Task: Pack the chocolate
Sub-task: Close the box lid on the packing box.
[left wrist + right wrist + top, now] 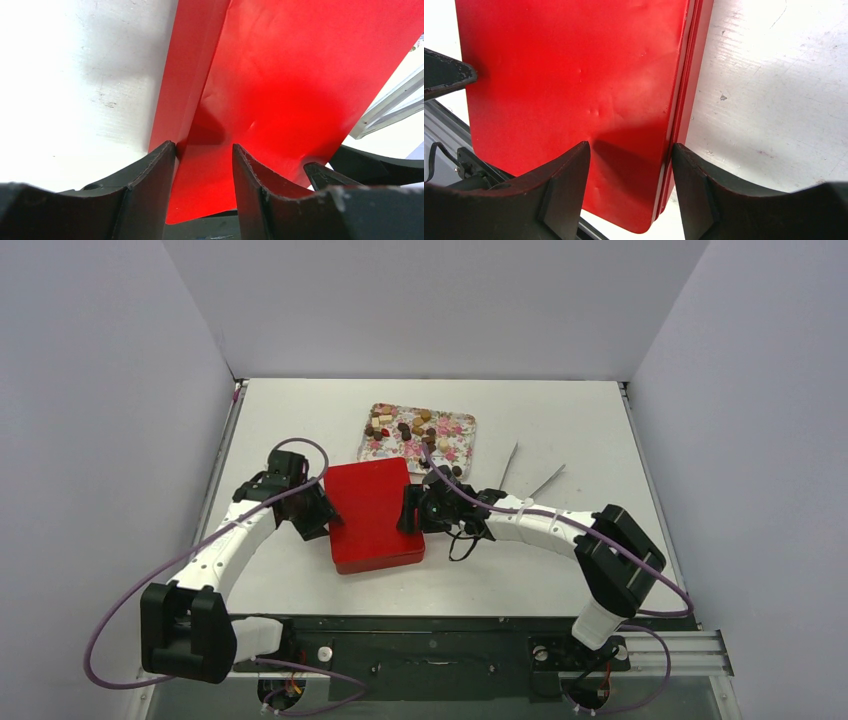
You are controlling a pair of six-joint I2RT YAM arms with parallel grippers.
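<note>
Chocolate (412, 427) scattered loose on a flower-print tray (463, 427), far middle of the bench (570, 420), close to the right arm. Just in front of the tray, a red box (372, 512), flat on the bench, lid on. Left end effector (202, 147) closing, straddling the box's left edge (one finger outside the wall, the other over the lid). Right end effector (629, 147) part open, straddling the right edge, outer finger against the box's side. Right of the tray, two thin metal tweezers (510, 465), side by side, apart from the box.
</note>
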